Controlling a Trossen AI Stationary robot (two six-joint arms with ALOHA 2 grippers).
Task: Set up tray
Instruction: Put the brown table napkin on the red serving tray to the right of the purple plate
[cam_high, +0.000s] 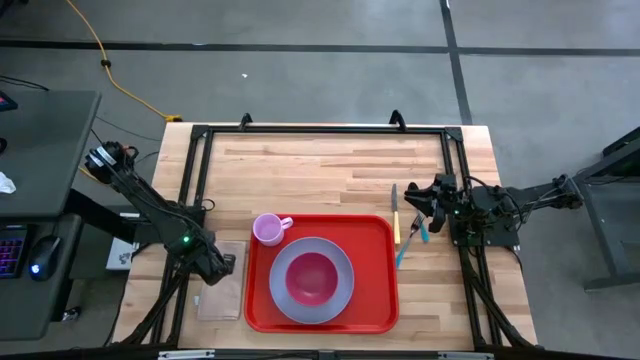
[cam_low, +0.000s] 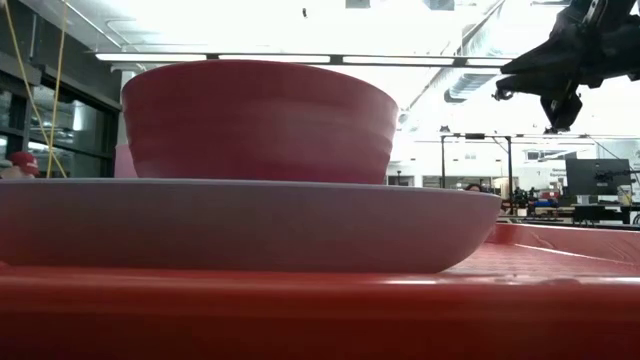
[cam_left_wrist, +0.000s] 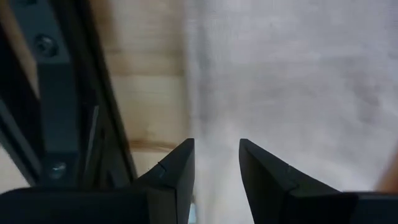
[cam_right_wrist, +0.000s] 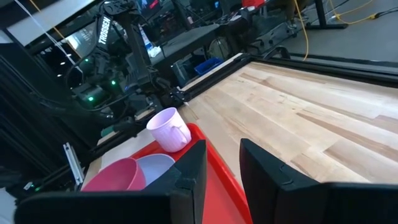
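Tray (cam_high: 375, 300) lies at the table's (cam_high: 320, 170) near edge, carrying a plate (cam_high: 340, 300) and bowl (cam_high: 311, 277). Left gripper (cam_left_wrist: 216, 158) – fingers apart – sits low over the napkin (cam_left_wrist: 292, 74); right gripper (cam_right_wrist: 222, 158), also parted, hovers beside the tray.

Ahead of the right gripper (cam_high: 420, 208), bare table (cam_high: 320, 170) is lying open. A knife (cam_high: 395, 212) and utensils (cam_high: 408, 243) are sitting just below it, with the tray (cam_high: 375, 300), plate (cam_high: 340, 262), bowl (cam_high: 312, 279) and mug (cam_high: 268, 229) blocking beyond.
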